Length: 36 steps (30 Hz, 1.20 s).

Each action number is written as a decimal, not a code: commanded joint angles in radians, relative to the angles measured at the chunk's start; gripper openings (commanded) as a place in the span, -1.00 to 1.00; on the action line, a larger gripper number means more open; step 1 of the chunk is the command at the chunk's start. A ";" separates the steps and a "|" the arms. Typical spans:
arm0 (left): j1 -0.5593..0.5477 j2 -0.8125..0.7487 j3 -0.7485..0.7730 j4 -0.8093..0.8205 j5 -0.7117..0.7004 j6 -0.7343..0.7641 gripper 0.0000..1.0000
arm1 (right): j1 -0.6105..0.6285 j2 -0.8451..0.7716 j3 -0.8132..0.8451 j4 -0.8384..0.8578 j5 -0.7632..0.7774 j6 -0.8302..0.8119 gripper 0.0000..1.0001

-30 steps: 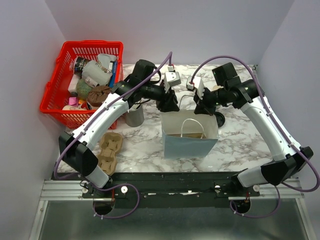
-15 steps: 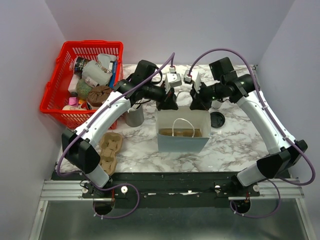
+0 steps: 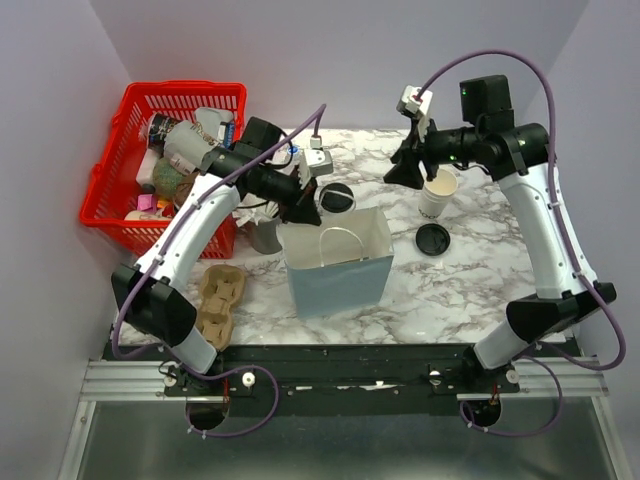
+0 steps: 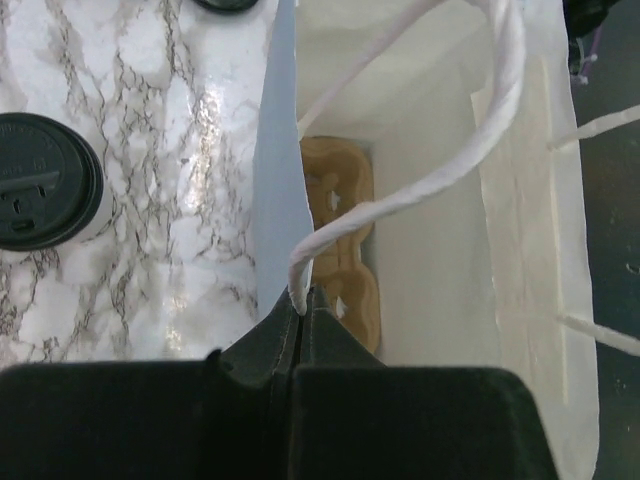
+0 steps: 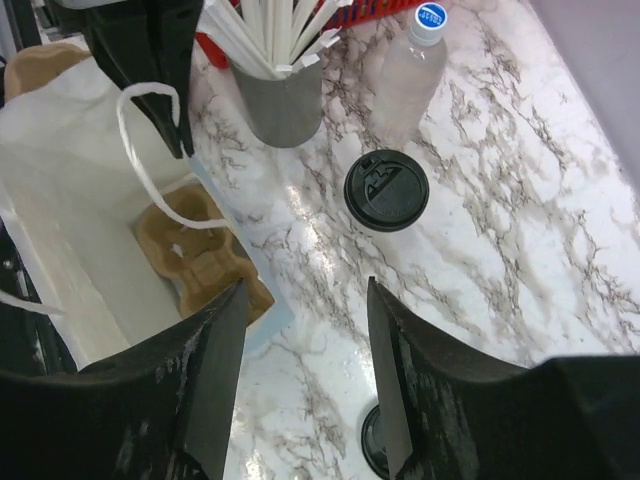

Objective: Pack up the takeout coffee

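Note:
A cream takeout coffee cup with a black lid (image 3: 337, 197) stands just behind the pale blue paper bag (image 3: 340, 262); the same cup (image 4: 40, 180) (image 5: 386, 190) shows in both wrist views. Another cream cup (image 3: 437, 192) stands uncovered at the right, and a loose black lid (image 3: 432, 238) lies in front of it. My left gripper (image 3: 301, 208) (image 4: 298, 300) is shut on the bag's rim at a handle end. My right gripper (image 3: 405, 172) (image 5: 305, 288) hangs open above the table, empty. A brown cardboard carrier (image 4: 340, 240) (image 5: 195, 255) lies inside the bag.
A red basket (image 3: 110, 190) full of items sits at the back left. A grey cup of white straws (image 5: 280, 100) and a clear water bottle (image 5: 410, 70) stand behind the bag. Stacked cardboard carriers (image 3: 220, 300) lie near the front left edge.
My right gripper opened, let go of the bag's rim and rose up and back. My left gripper shut on the rim and the bag shifted left.

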 commanded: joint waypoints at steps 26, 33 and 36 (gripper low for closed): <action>0.065 -0.247 -0.163 -0.472 -0.309 0.374 -0.75 | 0.048 0.562 0.156 0.252 0.035 -0.324 0.77; 0.063 -0.254 -0.183 -0.472 -0.354 0.372 -0.49 | 0.102 0.599 0.132 0.259 0.069 -0.332 0.78; 0.056 -0.247 -0.163 -0.471 -0.361 0.357 -0.30 | 0.108 0.595 0.100 0.248 0.057 -0.432 0.79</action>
